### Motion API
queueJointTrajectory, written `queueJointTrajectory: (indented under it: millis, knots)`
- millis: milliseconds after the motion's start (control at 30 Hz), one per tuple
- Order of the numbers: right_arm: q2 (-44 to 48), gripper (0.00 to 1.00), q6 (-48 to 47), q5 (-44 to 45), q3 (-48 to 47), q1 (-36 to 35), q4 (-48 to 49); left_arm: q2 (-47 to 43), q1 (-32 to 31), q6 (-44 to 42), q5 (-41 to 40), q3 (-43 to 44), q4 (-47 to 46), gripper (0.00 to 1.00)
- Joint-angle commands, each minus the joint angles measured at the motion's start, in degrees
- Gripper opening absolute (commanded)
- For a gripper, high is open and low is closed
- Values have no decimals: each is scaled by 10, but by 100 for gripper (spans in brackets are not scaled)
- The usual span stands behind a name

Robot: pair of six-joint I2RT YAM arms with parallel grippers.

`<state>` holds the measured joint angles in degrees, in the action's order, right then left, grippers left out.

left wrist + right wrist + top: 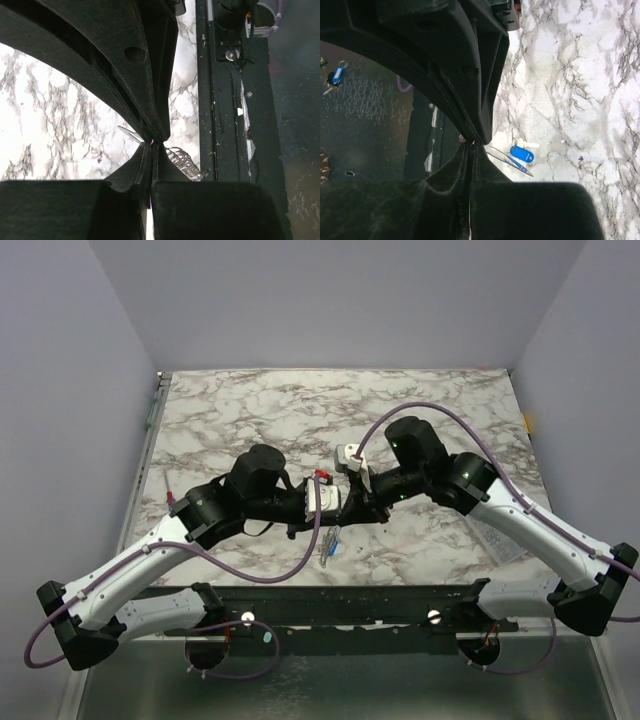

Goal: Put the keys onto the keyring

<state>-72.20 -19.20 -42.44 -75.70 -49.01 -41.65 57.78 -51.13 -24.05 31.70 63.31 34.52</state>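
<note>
Placement of both arms is nose to nose over the middle of the surface (420,410). The right tool (472,144) is pressed together, above the keyring (506,159); its wire loop projects sideways, with the blue-headed key (521,153) just beside it. The left tool (152,144) is likewise pressed together. A silvery sliver (129,134) sits at its tips, and I cannot tell whether it is ring wire or key blade. The coiled wire shows beside that tool. This opposed hold is well above the loop, which lies on the surface.
</note>
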Motion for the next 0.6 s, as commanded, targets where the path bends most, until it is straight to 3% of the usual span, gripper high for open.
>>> queueJointTrajectory:
  millis: [0,133,367,467,567]
  knots:
    - [33,1,-1,-25,13,-13,42,-2,1,7,29,-20,-70,0]
    - [58,13,11,-6,36,-13,84,-28,1,46,30,-62,-162,0]
    - [106,55,35,25,75,-13,161,-101,1,107,0,-135,-287,0]
    - [143,63,56,49,106,-13,229,-126,2,137,-14,-167,-340,0]
    - [183,64,93,77,156,-12,321,-154,1,177,-25,-211,-433,0]
